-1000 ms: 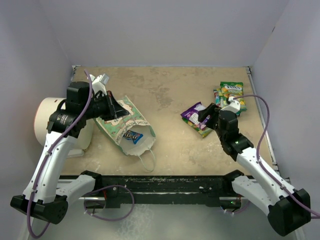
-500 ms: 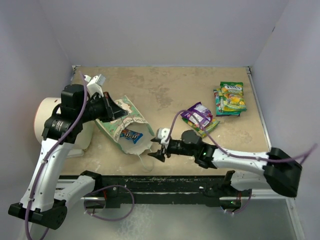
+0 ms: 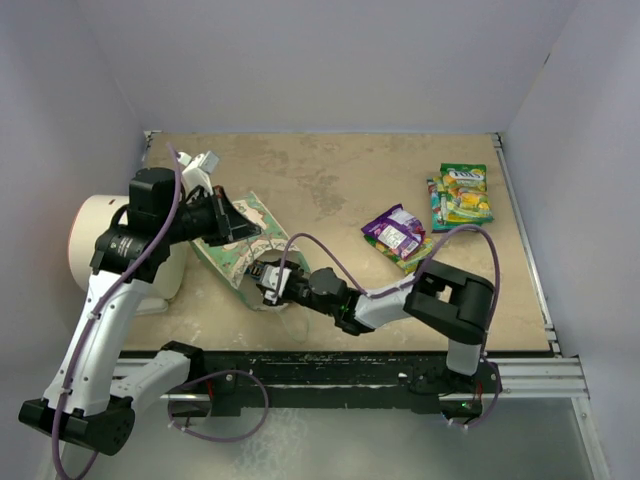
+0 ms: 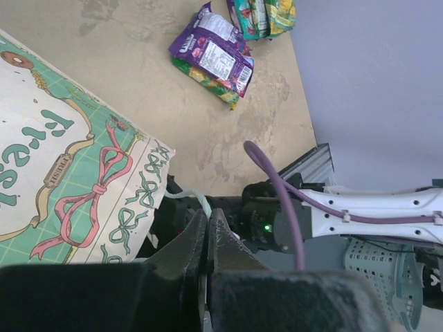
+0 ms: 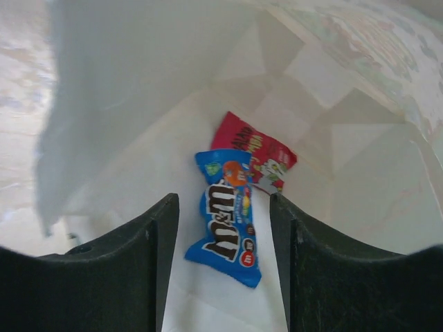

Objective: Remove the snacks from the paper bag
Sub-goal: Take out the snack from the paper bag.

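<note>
The paper bag (image 3: 232,252) lay on its side at the left of the table (image 3: 330,180), mouth toward the near edge, with a cylinder (image 3: 95,240) just beside it on the left. The left gripper (image 3: 235,222) pinched the bag's upper handle. The right gripper (image 3: 270,280) sat in the mouth, fingers apart. Inside, an M&M's packet (image 5: 228,221) lay between those fingers, overlapping a second packet (image 5: 261,153) behind it. Right of the bag lay two overlapping packets (image 3: 398,235), and a further stack (image 3: 462,197) lay toward the far right corner.

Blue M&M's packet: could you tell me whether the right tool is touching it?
Apart. Right wrist view shows bare paper bag between the blue packet and each finger of the right tool.
</note>
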Robot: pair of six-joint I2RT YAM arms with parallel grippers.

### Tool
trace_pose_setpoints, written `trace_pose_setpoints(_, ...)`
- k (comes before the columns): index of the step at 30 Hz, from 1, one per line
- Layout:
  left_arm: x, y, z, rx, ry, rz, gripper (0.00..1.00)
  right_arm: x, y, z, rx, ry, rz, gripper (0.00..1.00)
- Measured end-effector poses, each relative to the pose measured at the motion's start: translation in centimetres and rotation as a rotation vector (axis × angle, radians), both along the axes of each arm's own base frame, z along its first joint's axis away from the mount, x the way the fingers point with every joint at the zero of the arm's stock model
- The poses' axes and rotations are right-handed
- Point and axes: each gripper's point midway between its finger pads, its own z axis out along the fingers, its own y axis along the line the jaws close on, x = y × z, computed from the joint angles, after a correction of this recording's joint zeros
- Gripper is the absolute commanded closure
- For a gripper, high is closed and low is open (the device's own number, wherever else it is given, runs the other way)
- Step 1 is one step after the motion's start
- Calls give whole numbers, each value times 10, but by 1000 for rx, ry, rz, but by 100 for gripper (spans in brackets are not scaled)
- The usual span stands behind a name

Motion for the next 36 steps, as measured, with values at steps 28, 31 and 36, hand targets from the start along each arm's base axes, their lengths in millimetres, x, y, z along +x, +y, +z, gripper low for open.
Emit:
trace_pose_setpoints(28, -12, -5, -7, 36, 33, -122, 100, 42, -1, -92, -29, 49, -228, 70)
trace_pose_setpoints(31, -12, -4, -9, 44, 40, -113, 100, 41, -7, -94, -35, 49, -239, 76)
trace_pose_setpoints(36, -9, 0, -11, 62, 41, -88, 100, 30, -21, -76, -35, 65, -234, 81)
